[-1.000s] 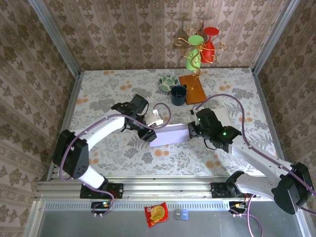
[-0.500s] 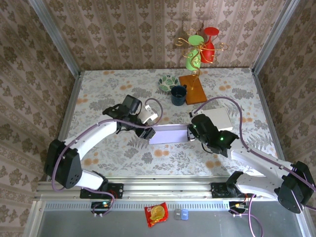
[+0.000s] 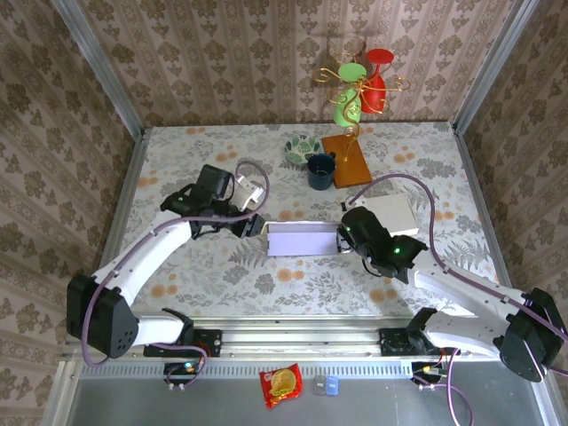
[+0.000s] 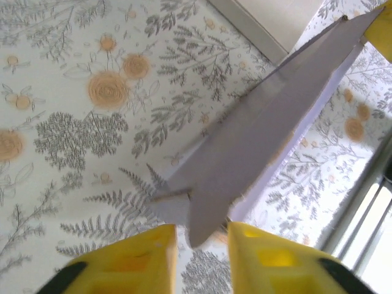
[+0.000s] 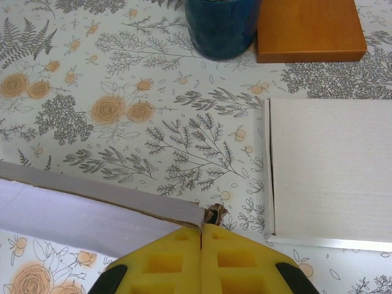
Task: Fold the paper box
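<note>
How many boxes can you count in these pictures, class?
2. A lilac box in the middle, and a flat white box to its right, near the wooden block, partly under the right arm. The arms could hide others.

I see paper box (image 3: pixel 302 238) pale lilac, raw brown edge. Bench (image 3: pixel 177 169) white w/ grey ferns, orange roses. Left tool (image 4: pixel 200 242) & right tool (image 5: pixel 201 236) yellow. Arms (image 3: pixel 142 253) white, black joints. Mug (image 3: pixel 320 170) dk blue. Block (image 3: pixel 346 161) orange-brown. Flat box (image 3: pixel 395 213) plain white. Bowl (image 3: pixel 302 147) green/white patt. Green goblet (image 3: pixel 346 111), red goblet (image 3: pixel 374 93). Packet (image 3: pixel 280 383) red. Walls (image 3: pixel 222 62) brown damask stripes.
</note>
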